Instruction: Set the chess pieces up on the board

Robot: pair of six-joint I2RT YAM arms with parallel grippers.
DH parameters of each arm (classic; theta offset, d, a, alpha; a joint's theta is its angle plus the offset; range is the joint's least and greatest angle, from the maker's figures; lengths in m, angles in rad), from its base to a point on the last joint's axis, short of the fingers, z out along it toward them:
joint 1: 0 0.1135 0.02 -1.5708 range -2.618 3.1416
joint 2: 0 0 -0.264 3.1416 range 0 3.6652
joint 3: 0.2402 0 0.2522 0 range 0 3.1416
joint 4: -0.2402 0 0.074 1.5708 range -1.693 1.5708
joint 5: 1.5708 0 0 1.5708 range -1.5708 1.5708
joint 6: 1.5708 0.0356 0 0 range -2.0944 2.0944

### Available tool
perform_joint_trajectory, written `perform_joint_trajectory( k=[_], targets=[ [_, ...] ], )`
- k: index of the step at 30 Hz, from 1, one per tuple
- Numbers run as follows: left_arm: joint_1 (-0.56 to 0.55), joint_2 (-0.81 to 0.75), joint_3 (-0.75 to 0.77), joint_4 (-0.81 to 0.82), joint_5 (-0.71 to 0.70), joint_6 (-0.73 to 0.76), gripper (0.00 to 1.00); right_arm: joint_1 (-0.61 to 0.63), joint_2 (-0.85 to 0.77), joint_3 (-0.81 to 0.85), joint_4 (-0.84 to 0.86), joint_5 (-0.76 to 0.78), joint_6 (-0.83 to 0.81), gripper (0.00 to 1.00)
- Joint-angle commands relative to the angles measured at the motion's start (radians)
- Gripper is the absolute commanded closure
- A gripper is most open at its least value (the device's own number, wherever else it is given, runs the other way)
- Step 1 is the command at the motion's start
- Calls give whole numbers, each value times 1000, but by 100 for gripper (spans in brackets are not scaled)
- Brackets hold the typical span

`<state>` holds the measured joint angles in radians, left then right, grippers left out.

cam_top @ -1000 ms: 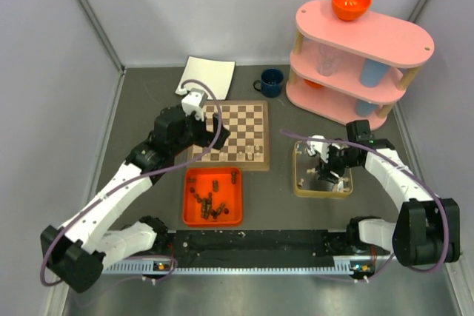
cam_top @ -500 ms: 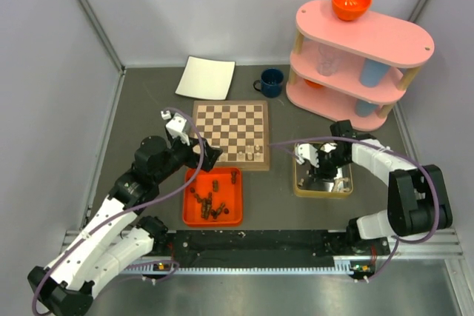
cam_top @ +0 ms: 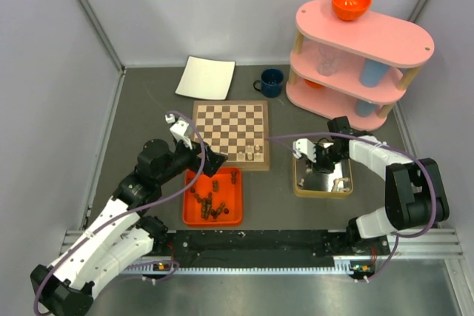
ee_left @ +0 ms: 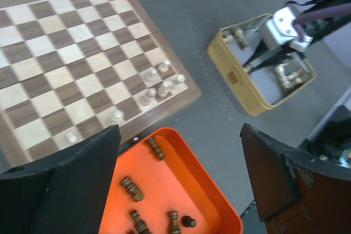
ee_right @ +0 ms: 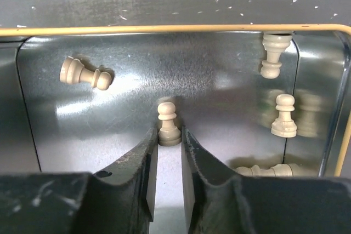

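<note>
- My right hand point(ee_right: 169, 133) is closing on one pale pawn point(ee_right: 167, 114) standing in the tin point(ee_right: 164, 28); four other pale pieces point(ee_right: 285, 116) stand or lie around it.
- My left hand point(ee_left: 178, 131) gapes wide above the orange tray point(ee_left: 164, 182) of dark pieces point(ee_left: 133, 188), too jumbled to count.
- Just beyond is the board point(ee_left: 66, 53); I count seven pale ones near its tray-side edge.
- Behind: mug point(cam_top: 271, 82), white sheet point(cam_top: 207, 78), pink shelf point(cam_top: 370, 35); grey bench point(cam_top: 148, 109).
</note>
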<state>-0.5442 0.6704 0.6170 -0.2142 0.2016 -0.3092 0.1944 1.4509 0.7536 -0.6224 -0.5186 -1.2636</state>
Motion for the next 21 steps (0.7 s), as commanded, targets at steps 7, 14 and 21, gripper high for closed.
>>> perform_joint_trajectory(
  k=[7,14,21],
  targets=[
    [-2,181,-134,583,355,-450,6,-1,-107,29,13,-43,169,94],
    [-111,515,-73,924,389,-700,3,-1,-270,96,-31,-312,437,94],
    [-238,767,137,868,303,-689,18,-12,-304,105,-46,-515,507,94]
  ],
)
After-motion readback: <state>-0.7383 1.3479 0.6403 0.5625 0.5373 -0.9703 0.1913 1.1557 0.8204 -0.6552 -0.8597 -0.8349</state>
